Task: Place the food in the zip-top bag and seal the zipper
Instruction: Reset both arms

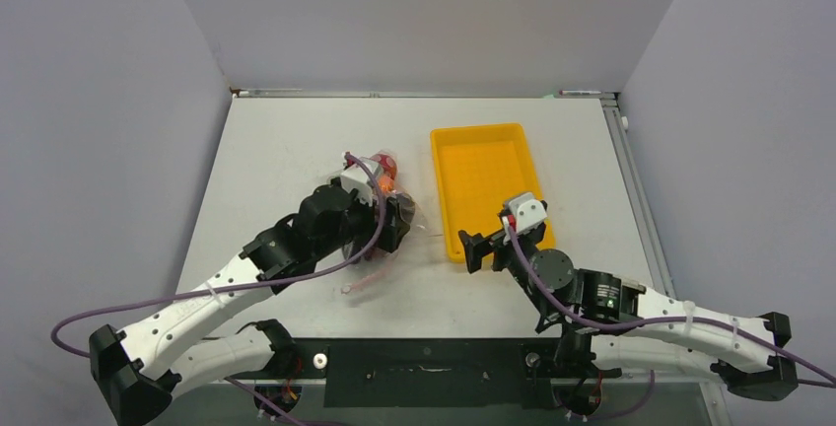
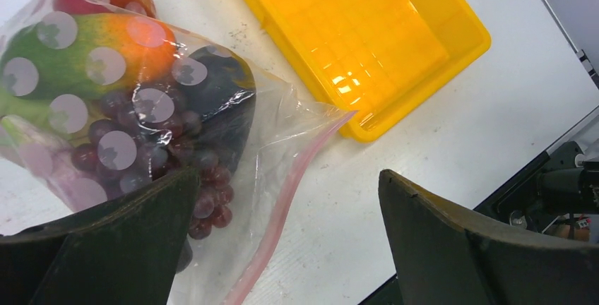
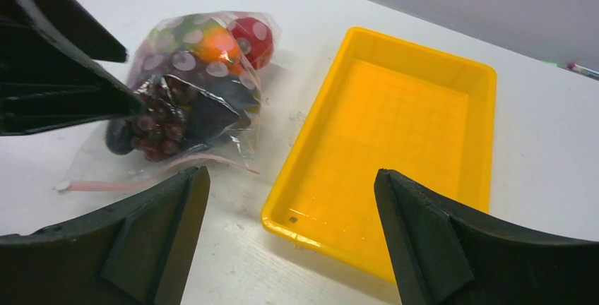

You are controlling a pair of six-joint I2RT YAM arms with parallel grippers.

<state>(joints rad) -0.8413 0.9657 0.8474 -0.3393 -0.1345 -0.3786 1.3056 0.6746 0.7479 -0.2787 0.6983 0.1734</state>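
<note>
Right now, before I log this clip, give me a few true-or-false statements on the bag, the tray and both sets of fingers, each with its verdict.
1. The food lies in the yellow tray. False: it sits inside the dotted bag.
2. The bag lies to the left of the tray. True.
3. The left fingers are clamped on the bag. False: they stand wide open.
4. The right fingers are open and hold nothing. True.

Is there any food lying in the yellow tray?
No, the yellow tray shows only its bare gridded floor, while the food sits inside the zip-top bag beside it.
</note>
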